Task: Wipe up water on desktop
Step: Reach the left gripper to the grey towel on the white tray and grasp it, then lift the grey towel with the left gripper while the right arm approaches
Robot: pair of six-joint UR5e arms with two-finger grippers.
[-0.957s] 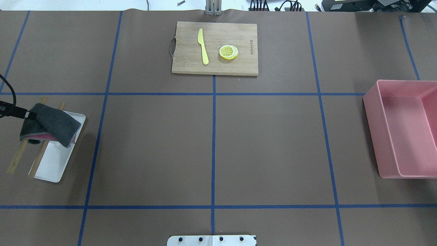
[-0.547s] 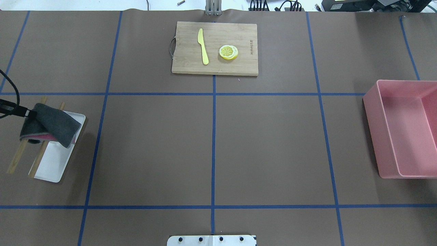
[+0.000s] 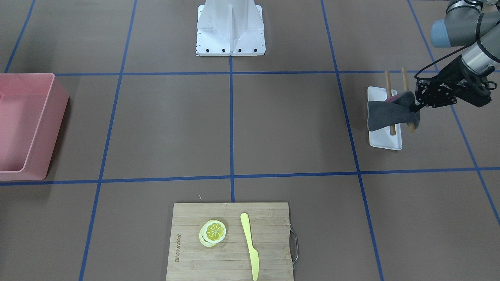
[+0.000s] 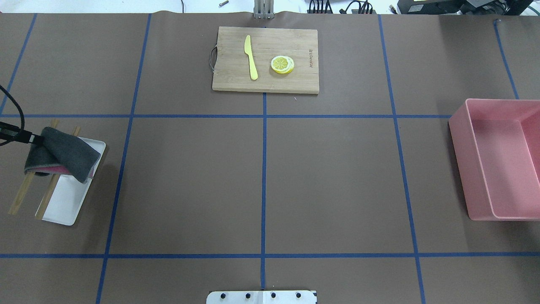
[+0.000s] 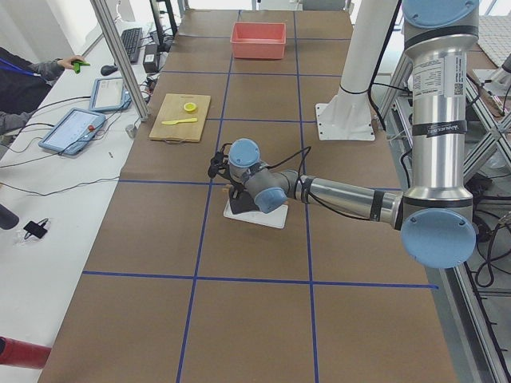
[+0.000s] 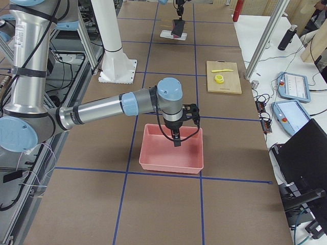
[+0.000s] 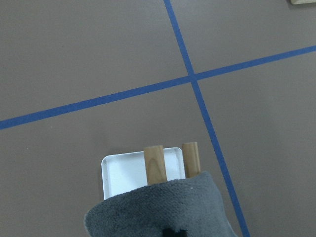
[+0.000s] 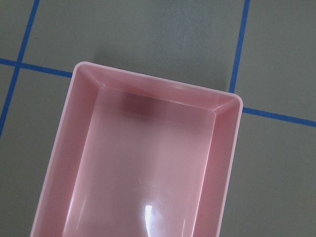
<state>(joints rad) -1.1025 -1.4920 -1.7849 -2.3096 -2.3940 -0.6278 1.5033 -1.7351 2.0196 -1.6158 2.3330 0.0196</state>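
Observation:
The desktop (image 4: pixel 190 181) is a matte brown surface with blue tape lines; I see no water on it. My left gripper (image 4: pixel 33 138) at the far left is shut on a corner of a dark grey cloth (image 4: pixel 63 154) with a pink underside. The cloth hangs over two wooden rods (image 4: pixel 19 196) and a white tray (image 4: pixel 63 204). The front-facing view shows the same left gripper (image 3: pixel 417 104) and cloth (image 3: pixel 386 111). The left wrist view shows the cloth (image 7: pixel 163 210) low in the frame. My right gripper (image 6: pixel 175 142) hangs over the pink bin (image 6: pixel 173 163); I cannot tell whether it is open or shut.
A bamboo cutting board (image 4: pixel 236 80) at the far middle carries a yellow knife (image 4: pixel 251 57) and lemon slices (image 4: pixel 282 64). The pink bin (image 4: pixel 468 160) stands at the right edge. The robot base (image 3: pixel 230 27) is at the near middle.
My left gripper has closed on the cloth corner. Nothing else has moved.

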